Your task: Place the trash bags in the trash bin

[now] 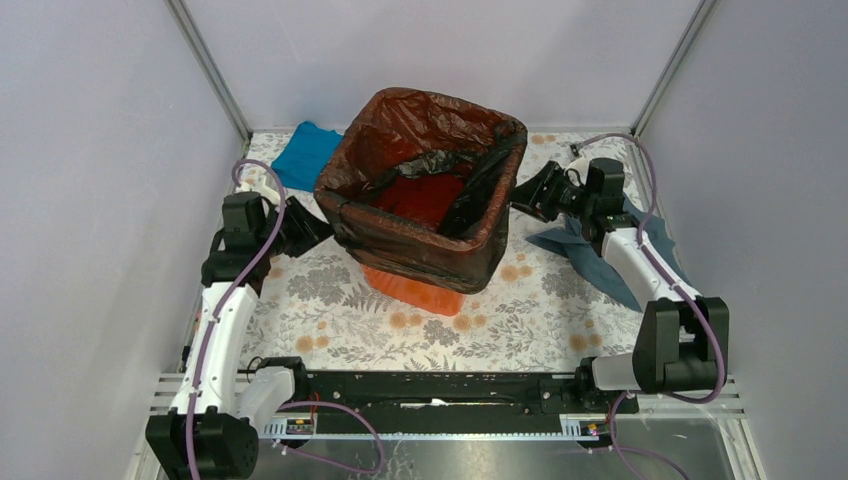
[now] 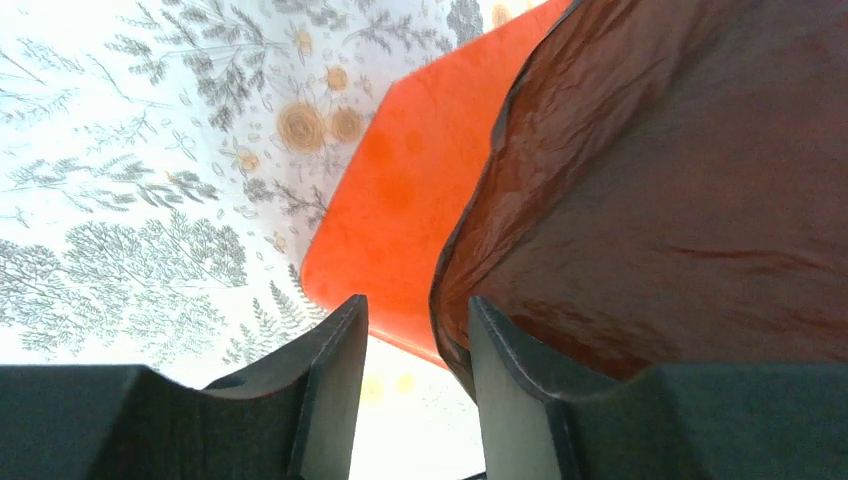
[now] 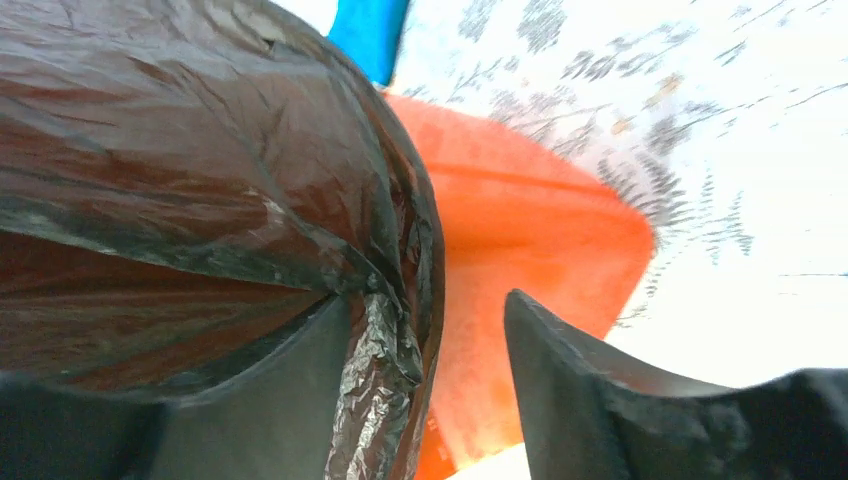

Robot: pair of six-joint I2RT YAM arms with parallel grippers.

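Observation:
The orange trash bin stands mid-table, tilted, with the black trash bag pulled over its rim and most of its walls; the bin's orange floor shows inside. My left gripper is at the bin's left wall. In the left wrist view it stands open, and the bag's hem ends by the right finger over the bare bin. My right gripper is at the bin's right wall. It is open, with bunched bag film lying against one finger and the bin wall beyond.
A bright blue cloth lies at the back left behind the bin. A grey-blue cloth lies under my right arm. A floral tablecloth covers the table, and grey walls enclose three sides.

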